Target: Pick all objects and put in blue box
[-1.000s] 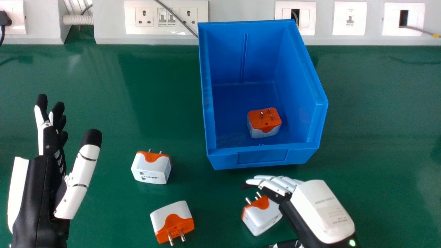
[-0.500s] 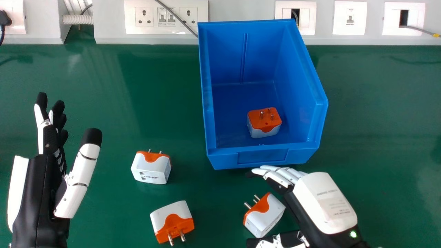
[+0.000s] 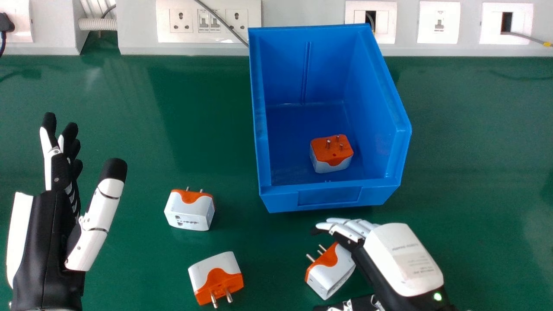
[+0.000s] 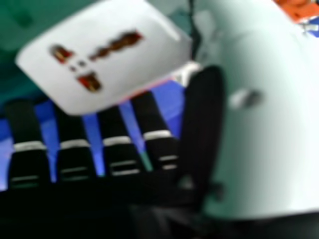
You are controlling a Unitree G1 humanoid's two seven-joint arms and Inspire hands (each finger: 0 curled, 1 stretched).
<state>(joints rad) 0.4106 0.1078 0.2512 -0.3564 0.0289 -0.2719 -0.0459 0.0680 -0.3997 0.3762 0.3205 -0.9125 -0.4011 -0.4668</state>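
White-and-orange adapter (image 3: 330, 272), prongs angled up, robot hand (image 3: 399, 259) near, fingers loosely spread, contact hard to tell

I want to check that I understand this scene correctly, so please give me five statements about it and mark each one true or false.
1. One adapter is inside the blue box. True.
2. Its prongs point downward. False: they point upward.
3. Three adapters are outside the box. True.
4. The left hand holds an adapter. False: it is open and empty.
5. The right hand is inside the box. False: it is in front of the box.
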